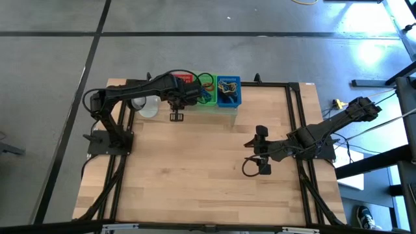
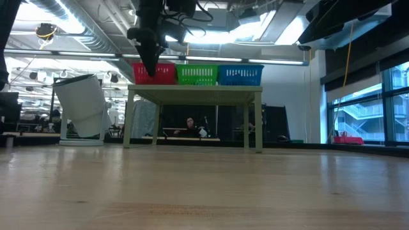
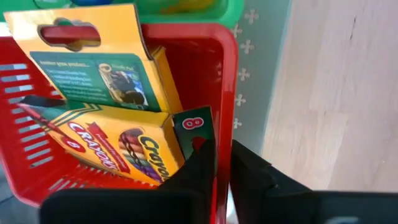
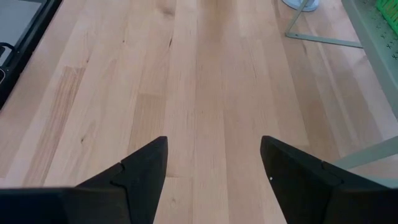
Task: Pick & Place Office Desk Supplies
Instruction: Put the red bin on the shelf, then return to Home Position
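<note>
Two yellow crayon boxes (image 3: 106, 143) lie tilted in a red basket (image 3: 221, 68), which stands on a pale green mesh stand (image 2: 192, 94) at the table's far side. My left gripper (image 3: 222, 155) points steeply down at the basket's corner, its fingers a narrow gap apart. One finger (image 3: 196, 171) covers the lower box's green end flap (image 3: 191, 124). In the high view my left gripper (image 1: 181, 91) is over the red basket (image 1: 185, 79). My right gripper (image 1: 260, 151) hangs open over bare wood at the right, with nothing between its fingers (image 4: 214, 155). My left gripper comes from above, slanting down into the red basket's corner. One finger stands in front of the lower crayon box's green end flap (image 3: 194, 134) and hides its lower edge. I cannot tell whether it touches the flap. The box lies in the basket against the other box.
A green basket (image 1: 207, 84) and a blue basket (image 1: 227, 90) with small supplies stand beside the red one on the stand. A white round lamp-like object (image 1: 146, 105) stands left of it. Black rails (image 1: 296, 130) frame the table; bare wood lies in front.
</note>
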